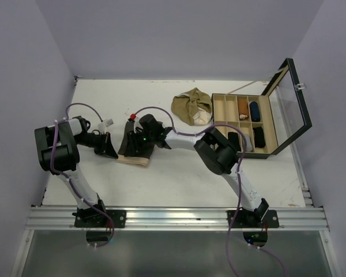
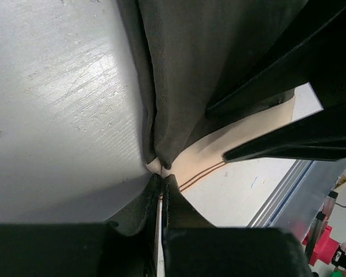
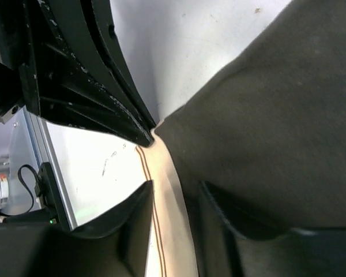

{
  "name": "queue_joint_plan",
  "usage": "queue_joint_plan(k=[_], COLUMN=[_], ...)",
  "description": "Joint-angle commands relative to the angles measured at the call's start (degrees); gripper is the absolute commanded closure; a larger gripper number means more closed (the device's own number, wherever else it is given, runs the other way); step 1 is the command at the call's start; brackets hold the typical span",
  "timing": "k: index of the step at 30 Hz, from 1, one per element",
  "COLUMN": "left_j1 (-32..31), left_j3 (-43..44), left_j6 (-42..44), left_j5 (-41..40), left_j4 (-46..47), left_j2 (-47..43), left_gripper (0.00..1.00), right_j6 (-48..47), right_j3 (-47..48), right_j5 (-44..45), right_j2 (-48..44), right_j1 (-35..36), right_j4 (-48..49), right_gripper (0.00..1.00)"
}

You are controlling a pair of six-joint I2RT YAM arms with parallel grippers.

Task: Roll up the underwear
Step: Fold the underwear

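The dark brown underwear (image 1: 137, 145) lies on the table, its beige waistband (image 1: 132, 161) toward the near side. My left gripper (image 1: 113, 151) is at its left edge. In the left wrist view that gripper (image 2: 161, 176) is shut on a corner where the waistband (image 2: 219, 151) meets the dark cloth (image 2: 196, 69). My right gripper (image 1: 140, 141) hovers over the same garment. In the right wrist view it (image 3: 176, 195) stands open, its fingers (image 3: 132, 222) straddling the striped waistband (image 3: 168, 190) and the dark cloth (image 3: 265, 127). The olive-tan underwear (image 1: 191, 107) lies bunched at the back.
An open black box (image 1: 277, 151) with wooden compartments stands at the right, rolled items in some cells, its glass lid (image 1: 293, 98) propped up. An aluminium rail (image 1: 173, 218) runs along the near edge. Walls close in on three sides.
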Motion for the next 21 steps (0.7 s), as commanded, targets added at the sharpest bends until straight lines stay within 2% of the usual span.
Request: queue_joint_plan(k=[1, 3, 8, 14, 17, 21], left_j1=[0.3, 0.2, -0.4, -3.5, -4.8, -4.8], left_j3=[1.0, 1.4, 2.3, 1.5, 1.6, 2.7], left_j6=[3.6, 4.2, 5.6, 5.4, 2.6, -1.1], left_j5=[-5.9, -5.2, -5.1, -9.0, -9.4, -6.3], left_j4=[2.7, 2.7, 3.1, 5.3, 5.8, 4.6], left_j2=[-1.6, -2.3, -4.0, -8.7, -10.5, -9.2], left_gripper=[1.0, 1.0, 1.0, 1.0, 1.0, 1.0], right_j6=[-3.8, -3.2, -2.0, -1.5, -4.8, -15.1], right_j3=[0.2, 1.1, 1.1, -0.5, -4.9, -13.2], right_j5=[0.9, 1.1, 4.9, 2.1, 0.5, 3.4], right_j2=[-7.5, -8.9, -12.5, -13.7, -17.9, -24.3], right_j1=[-2.3, -3.9, -5.3, -5.7, -5.8, -5.5], right_j4=[-5.7, -9.8, -14.2, -17.8, -16.2, -9.2], right_gripper=[0.56, 0.48, 0.41, 0.41, 0.43, 0.41])
